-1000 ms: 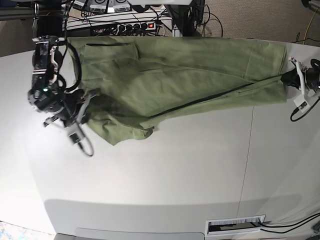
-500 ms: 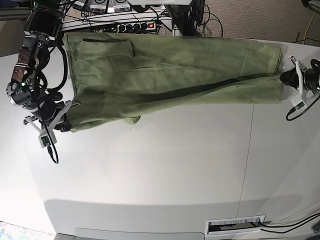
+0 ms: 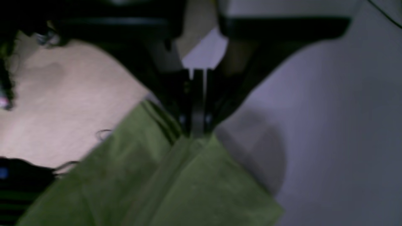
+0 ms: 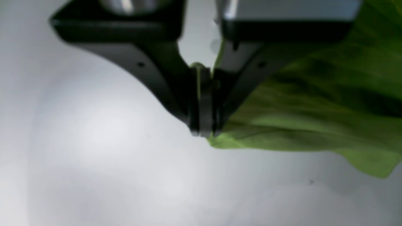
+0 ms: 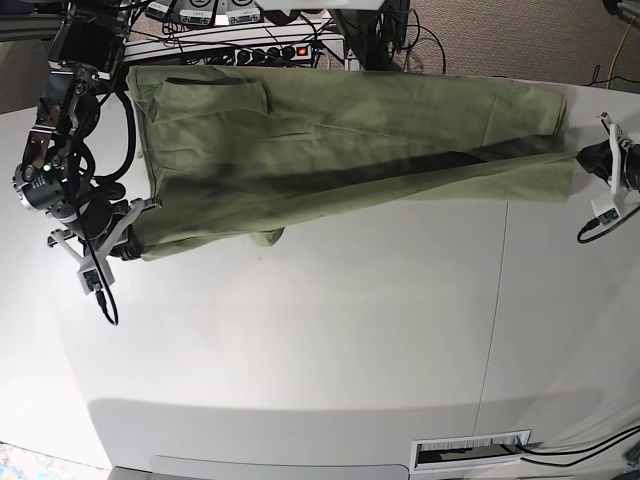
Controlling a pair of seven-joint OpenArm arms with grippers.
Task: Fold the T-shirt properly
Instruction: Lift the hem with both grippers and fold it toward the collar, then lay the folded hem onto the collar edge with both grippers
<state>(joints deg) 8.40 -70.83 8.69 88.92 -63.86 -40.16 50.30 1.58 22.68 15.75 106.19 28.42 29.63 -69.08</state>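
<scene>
The left gripper [image 3: 198,133] is pressed together on a corner of the T-shirt [image 3: 176,185], the olive cloth starting right at its fingertips and fanning away from them in two layers, one overlapping the other. Beyond the cloth on one side lies pale table [image 3: 329,125]; on the other side a beige floor shows past the table's edge.

The right gripper [image 4: 202,131] is likewise pinched tight on the T-shirt, a thin green edge running up between its fingers. The fabric spreads off to one side of the jaws in soft ridges and ends in a loose hanging corner, with the table grey and blurred under the fingertips.

In the base view the T-shirt [image 5: 340,140] is stretched long between the two grippers across the far part of the table [image 5: 320,340]. The right gripper [image 5: 128,247] holds its near corner at that view's left, the left gripper [image 5: 590,160] holds the opposite end at that view's right. A dark shadow band runs along the cloth between them. Behind the table's far edge sits a power strip [image 5: 265,52] among cables.
</scene>
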